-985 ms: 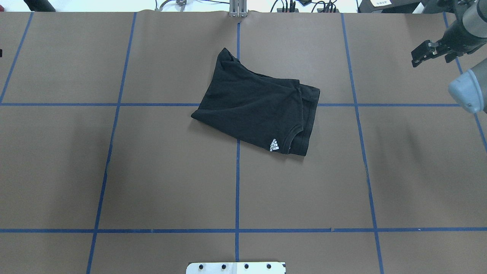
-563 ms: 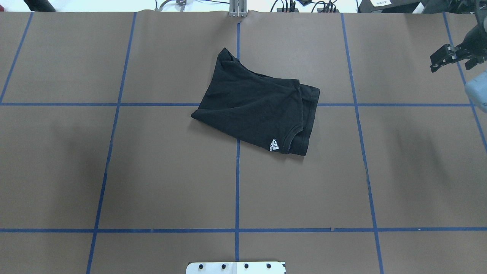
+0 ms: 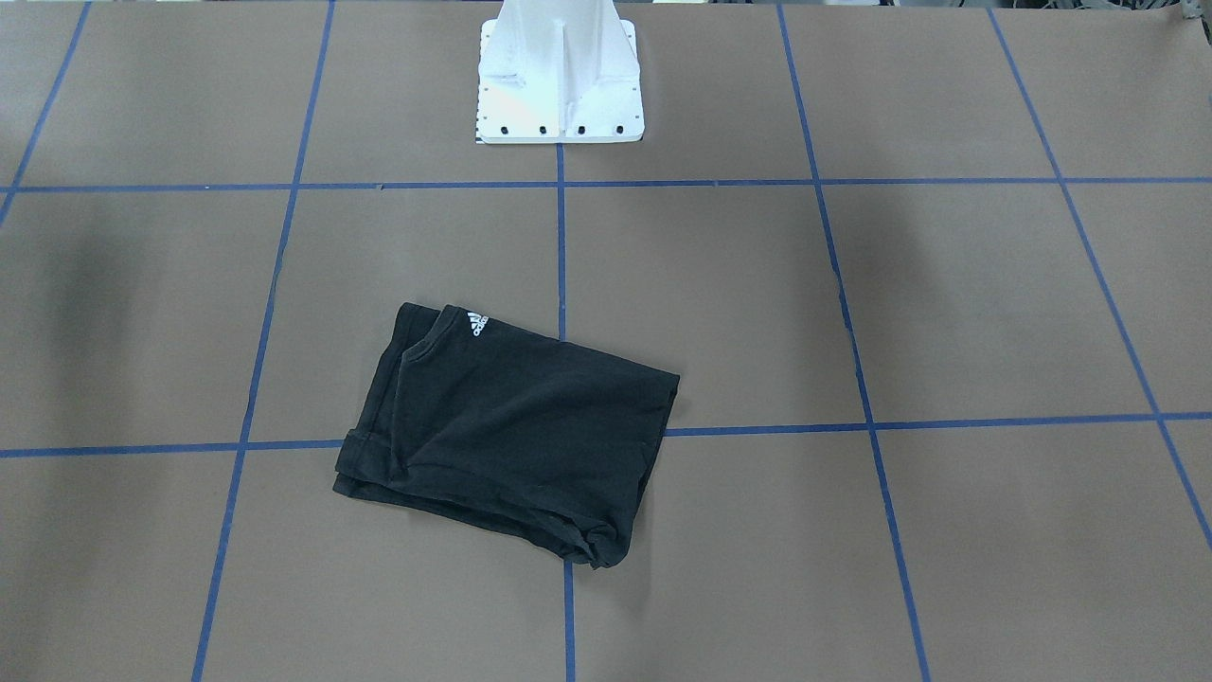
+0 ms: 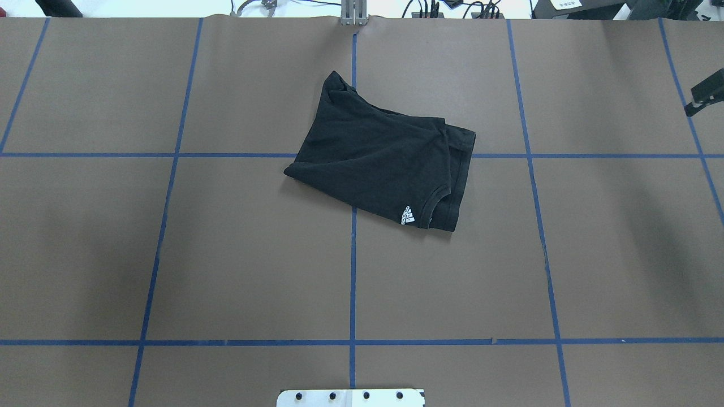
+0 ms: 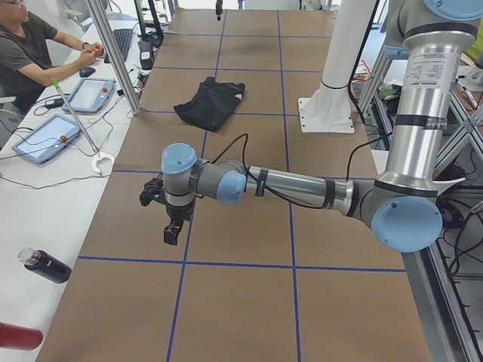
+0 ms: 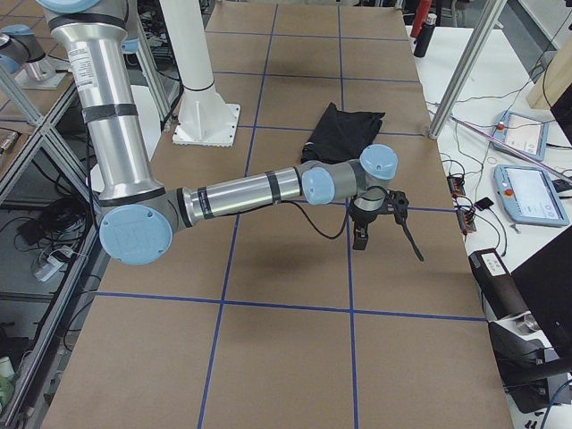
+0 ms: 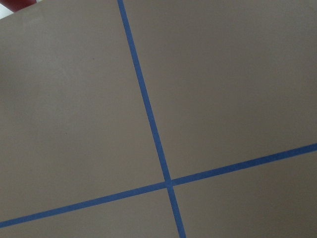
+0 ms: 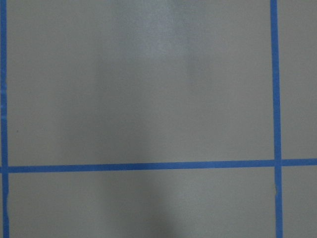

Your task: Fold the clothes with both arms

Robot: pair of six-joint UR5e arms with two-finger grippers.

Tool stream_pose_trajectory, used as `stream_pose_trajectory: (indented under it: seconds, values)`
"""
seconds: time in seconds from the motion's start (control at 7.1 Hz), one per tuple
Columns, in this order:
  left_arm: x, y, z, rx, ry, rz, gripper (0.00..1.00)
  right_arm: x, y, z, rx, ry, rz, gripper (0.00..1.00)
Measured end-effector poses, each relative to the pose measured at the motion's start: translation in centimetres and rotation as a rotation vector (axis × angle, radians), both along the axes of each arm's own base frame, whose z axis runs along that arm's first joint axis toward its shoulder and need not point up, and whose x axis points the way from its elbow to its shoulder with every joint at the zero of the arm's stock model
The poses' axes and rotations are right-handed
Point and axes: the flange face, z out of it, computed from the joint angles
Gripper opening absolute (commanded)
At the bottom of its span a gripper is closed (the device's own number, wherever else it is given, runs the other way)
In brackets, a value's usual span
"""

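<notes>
Well, from my console the black T-shirt (image 4: 379, 158) lies folded into a rough, skewed rectangle on the brown counter (image 4: 226, 254). It sits right over the crossing of the centre blue tape line (image 4: 352, 271) and a cross line. Its small white logo (image 4: 407, 216) faces up at the corner nearest the white pedestal base (image 3: 559, 76), just beside the curve of the collar. A narrow band of doubled cloth shows along the short edge next to the logo, and the opposite far corner is bunched into a small peak.

Neither hand touches the shirt; both are well apart from it, out toward opposite ends of the counter. The left hand (image 5: 172, 232) hangs above bare counter on the near arm in the left-side view, fingers pointing down. I only get it from that side, but it stands wide open. The right hand (image 6: 389, 246) hangs likewise above the counter in the right-side view. In the overhead view only a black sliver of it (image 4: 704, 93) pokes in at the right edge, but it stands wide open too.

Both wrist cameras give me nothing but brown counter and crossing blue tape, save for a bit of red and white in the top left corner of the left one.
</notes>
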Motion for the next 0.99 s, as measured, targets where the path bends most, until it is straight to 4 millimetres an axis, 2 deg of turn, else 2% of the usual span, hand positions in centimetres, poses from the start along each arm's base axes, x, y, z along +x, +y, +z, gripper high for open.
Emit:
stream_pose_trajectory:
  seconds: [0.14, 0.42, 0.7, 0.99]
  values:
    - [-1.8, 0.5, 1.0, -0.004, 0.003, 0.009, 1.00, 2.1, 0.9, 2.8, 0.001, -0.032, -0.029, 1.00]
    - [-3.8, 1.6, 3.9, -0.036, 0.008, 0.016, 1.00, 5.7, 3.3, 7.6, 0.014, -0.074, -0.067, 1.00]
    - [-3.7, 4.3, 6.9, -0.083, 0.077, 0.040, 1.00, 7.8, 5.7, 10.6, 0.018, -0.085, -0.081, 1.00]
    - [-3.2, 5.7, 7.8, -0.111, 0.145, 0.046, 1.00, 8.5, 7.2, 12.2, 0.010, -0.087, -0.087, 1.00]
